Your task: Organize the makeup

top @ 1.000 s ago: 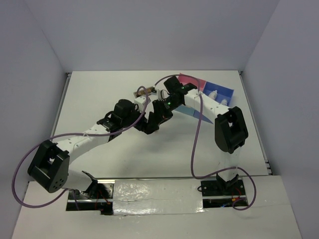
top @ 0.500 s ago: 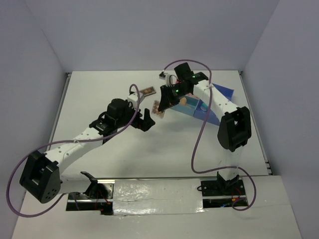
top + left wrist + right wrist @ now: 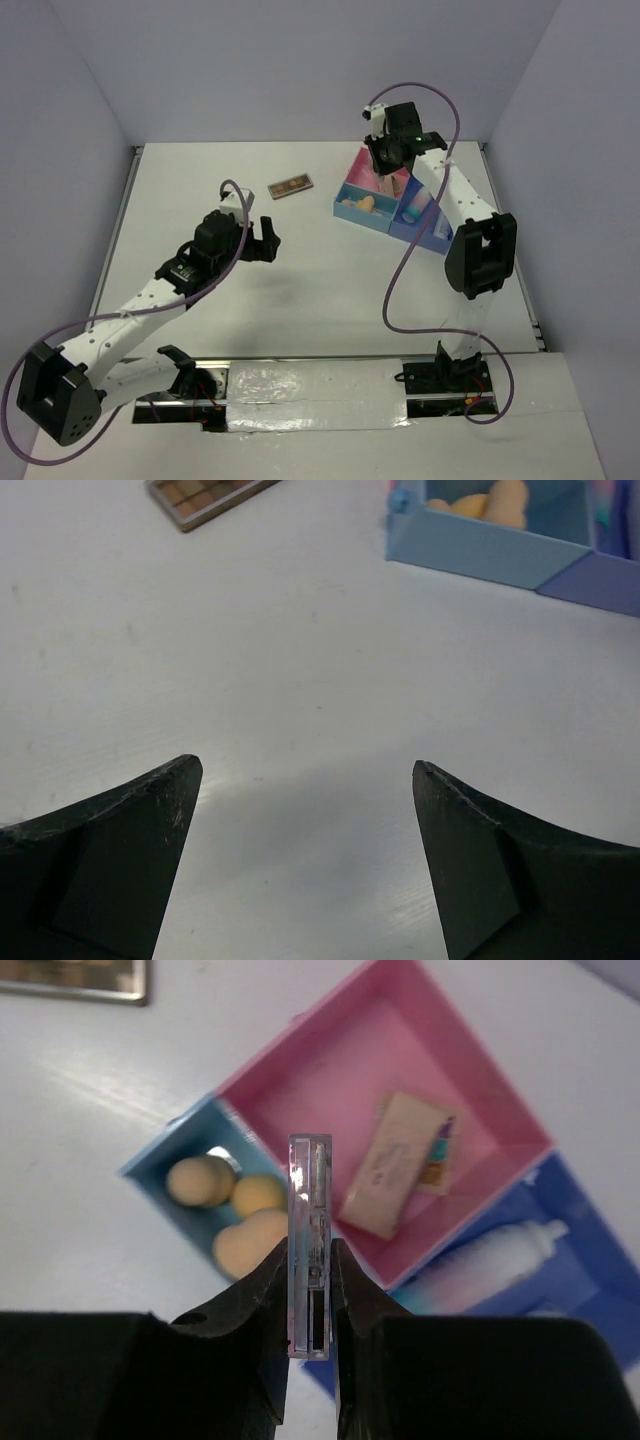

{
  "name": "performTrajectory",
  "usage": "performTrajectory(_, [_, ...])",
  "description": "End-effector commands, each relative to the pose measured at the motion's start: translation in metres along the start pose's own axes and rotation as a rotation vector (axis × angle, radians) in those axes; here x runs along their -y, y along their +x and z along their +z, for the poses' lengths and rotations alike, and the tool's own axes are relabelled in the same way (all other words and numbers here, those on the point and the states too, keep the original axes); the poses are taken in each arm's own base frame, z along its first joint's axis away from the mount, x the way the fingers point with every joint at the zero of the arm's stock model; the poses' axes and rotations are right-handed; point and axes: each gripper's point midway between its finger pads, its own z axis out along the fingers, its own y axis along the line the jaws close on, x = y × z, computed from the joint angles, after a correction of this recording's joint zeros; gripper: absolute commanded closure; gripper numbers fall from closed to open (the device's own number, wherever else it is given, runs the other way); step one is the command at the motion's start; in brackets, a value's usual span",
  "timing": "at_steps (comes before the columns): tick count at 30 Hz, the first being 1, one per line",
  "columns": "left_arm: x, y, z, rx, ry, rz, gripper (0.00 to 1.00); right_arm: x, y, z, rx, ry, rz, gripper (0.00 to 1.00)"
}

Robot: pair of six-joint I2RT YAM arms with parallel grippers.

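Well to the left of the tray (image 3: 480,550), the left gripper (image 3: 268,238) hangs over the bare table (image 3: 300,290). Its jaws are spread wide, with nothing between them. Between that gripper and the tray, off the tray's far-left corner, the brown palette (image 3: 291,185) lies flat on the table, outside any compartment. It looks like the one piece not yet dealt with.

In the tray's left, light-blue compartment sit peach sponges (image 3: 250,1245). Three show in the right wrist view; whether a fourth lies under them cannot be told. The pink compartment at the tray's far side holds a flat peach-coloured piece (image 3: 400,1165), resting at a slant. The dark-blue compartment on the tray's right holds a white bottle (image 3: 500,1255) lying on its side.

Directly above the tray, over the seam between the light-blue and pink compartments, the right gripper (image 3: 309,1250) pinches a thin palette (image 3: 309,1185) edge-on. Its jaws are pressed against both flat faces. The faces are hidden, so its colours cannot be read.

By my judgement the job is mostly done: the sponges, bottle and one flat piece are sorted, this palette is about to go in, and the brown one is left.
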Motion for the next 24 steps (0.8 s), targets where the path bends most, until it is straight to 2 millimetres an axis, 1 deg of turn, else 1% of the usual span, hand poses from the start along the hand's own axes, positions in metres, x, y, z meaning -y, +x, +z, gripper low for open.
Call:
performTrajectory(1, [-0.034, -0.007, -0.014, 0.049, -0.193, -0.091, 0.01, 0.051, -0.032, 0.009, 0.081, 0.268, -0.105, 0.99])
performTrajectory(3, [-0.040, -0.005, -0.021, 0.049, -0.219, -0.093, 0.01, 0.059, -0.033, 0.018, 0.080, 0.302, -0.121, 0.97])
performTrajectory(4, [-0.041, -0.004, -0.023, 0.050, -0.220, -0.092, 0.01, 0.062, -0.030, 0.027, 0.063, 0.315, -0.141, 0.96])
performTrajectory(5, [-0.043, -0.001, -0.024, 0.044, -0.226, -0.092, 0.01, 0.066, -0.028, 0.031, 0.057, 0.336, -0.149, 0.94])
performTrajectory(6, [-0.043, -0.002, -0.027, 0.049, -0.227, -0.096, 0.01, 0.067, -0.025, 0.036, 0.044, 0.342, -0.159, 0.92])
performTrajectory(7, [-0.045, 0.001, -0.029, 0.045, -0.235, -0.104, 0.01, 0.069, -0.019, 0.046, 0.020, 0.342, -0.171, 0.88])
performTrajectory(8, [-0.047, 0.002, -0.031, 0.046, -0.239, -0.114, 0.01, 0.072, -0.016, 0.048, 0.007, 0.348, -0.176, 0.84])
performTrajectory(10, [-0.049, 0.005, -0.033, 0.044, -0.242, -0.124, 0.01, 0.072, -0.007, 0.059, -0.019, 0.346, -0.187, 0.79])
performTrajectory(11, [-0.049, 0.008, -0.033, 0.040, -0.239, -0.130, 0.01, 0.073, -0.004, 0.060, -0.028, 0.346, -0.192, 0.77])
performTrajectory(12, [-0.047, 0.009, -0.032, 0.039, -0.223, -0.142, 0.01, 0.073, -0.004, 0.062, -0.032, 0.346, -0.192, 0.69])
performTrajectory(14, [-0.046, 0.011, -0.030, 0.028, -0.200, -0.149, 0.01, 0.072, 0.000, 0.063, -0.046, 0.329, -0.193, 0.62])
performTrajectory(15, [-0.047, 0.011, -0.029, 0.023, -0.195, -0.153, 0.01, 0.070, -0.002, 0.062, -0.043, 0.320, -0.192, 0.53])
performTrajectory(16, [-0.043, 0.010, -0.028, 0.015, -0.168, -0.155, 0.01, 0.071, -0.002, 0.061, -0.046, 0.311, -0.189, 0.48])
performTrajectory(17, [-0.042, 0.012, -0.024, -0.002, -0.158, -0.153, 0.01, 0.068, -0.002, 0.058, -0.047, 0.293, -0.191, 0.37])
performTrajectory(18, [-0.044, 0.011, -0.023, -0.009, -0.157, -0.153, 0.01, 0.067, -0.002, 0.057, -0.049, 0.286, -0.193, 0.31])
performTrajectory(19, [-0.040, 0.008, -0.021, -0.019, -0.132, -0.154, 0.01, 0.066, -0.002, 0.056, -0.051, 0.279, -0.195, 0.26])
performTrajectory(20, [-0.042, 0.014, -0.015, -0.054, -0.135, -0.152, 0.01, 0.066, 0.000, 0.054, -0.059, 0.273, -0.197, 0.22])
performTrajectory(21, [-0.043, 0.014, -0.012, -0.072, -0.122, -0.152, 0.01, 0.064, -0.003, 0.050, -0.052, 0.257, -0.203, 0.15])
performTrajectory(22, [-0.041, 0.009, -0.010, -0.077, -0.109, -0.150, 0.01, 0.064, -0.003, 0.048, -0.052, 0.245, -0.206, 0.11])
performTrajectory(23, [-0.046, 0.016, -0.003, -0.117, -0.112, -0.137, 0.01, 0.062, -0.005, 0.039, -0.051, 0.230, -0.218, 0.05])
performTrajectory(24, [-0.046, 0.016, 0.001, -0.134, -0.099, -0.130, 0.01, 0.056, -0.008, 0.035, -0.038, 0.185, -0.223, 0.01])
